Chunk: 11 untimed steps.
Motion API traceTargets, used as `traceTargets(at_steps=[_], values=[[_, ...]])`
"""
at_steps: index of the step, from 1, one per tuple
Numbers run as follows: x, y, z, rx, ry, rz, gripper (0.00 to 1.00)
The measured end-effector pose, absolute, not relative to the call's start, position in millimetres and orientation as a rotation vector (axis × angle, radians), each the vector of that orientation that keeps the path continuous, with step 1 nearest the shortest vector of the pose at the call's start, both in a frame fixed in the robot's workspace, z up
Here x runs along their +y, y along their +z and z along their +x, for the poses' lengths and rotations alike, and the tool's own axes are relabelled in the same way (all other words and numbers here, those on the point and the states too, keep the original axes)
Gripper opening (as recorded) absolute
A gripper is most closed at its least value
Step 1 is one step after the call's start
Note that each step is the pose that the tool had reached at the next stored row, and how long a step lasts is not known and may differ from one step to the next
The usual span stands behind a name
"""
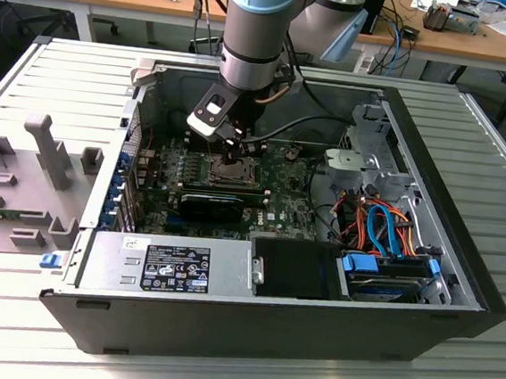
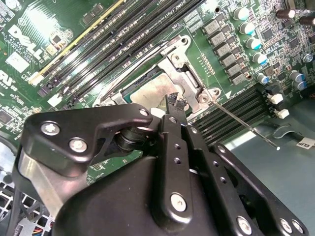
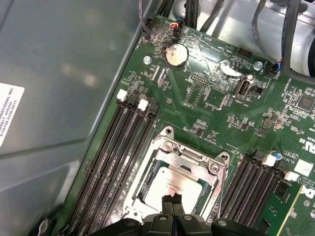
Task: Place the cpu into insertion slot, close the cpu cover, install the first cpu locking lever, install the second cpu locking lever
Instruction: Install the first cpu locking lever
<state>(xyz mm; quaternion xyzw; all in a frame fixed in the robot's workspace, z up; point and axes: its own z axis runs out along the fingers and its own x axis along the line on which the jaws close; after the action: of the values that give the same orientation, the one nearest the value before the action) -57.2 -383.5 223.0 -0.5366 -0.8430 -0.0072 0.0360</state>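
Note:
The cpu (image 3: 170, 182) lies in the insertion slot (image 1: 228, 171) of the green motherboard (image 3: 206, 98), its dull silver top (image 2: 147, 91) showing. The silvery cpu cover (image 3: 189, 158) lies flat around it, with the chip seen through its window, and its frame (image 2: 184, 73) shines in the second wrist view. My gripper (image 3: 171, 199) is shut, its black tips together right over the chip's near edge with nothing between them. In the second wrist view the gripper (image 2: 174, 102) meets the cover's rim. A thin locking lever (image 2: 241, 122) sticks out sideways, unlatched. In the exterior view the gripper (image 1: 233, 150) hangs inside the case.
Long black memory slots (image 3: 123, 147) flank the socket on both sides. A silver power supply (image 1: 165, 266) sits at the case front, and a drive cage with orange and blue cables (image 1: 392, 239) is on the exterior view's right. A grey fixture (image 1: 40, 169) lies outside the case.

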Motion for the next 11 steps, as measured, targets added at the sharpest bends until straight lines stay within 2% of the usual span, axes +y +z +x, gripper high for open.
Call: traceTargets(at_steps=[11], values=[[-383.5, 223.0, -57.3, -2.605, -0.021, -1.623, 0.11]])
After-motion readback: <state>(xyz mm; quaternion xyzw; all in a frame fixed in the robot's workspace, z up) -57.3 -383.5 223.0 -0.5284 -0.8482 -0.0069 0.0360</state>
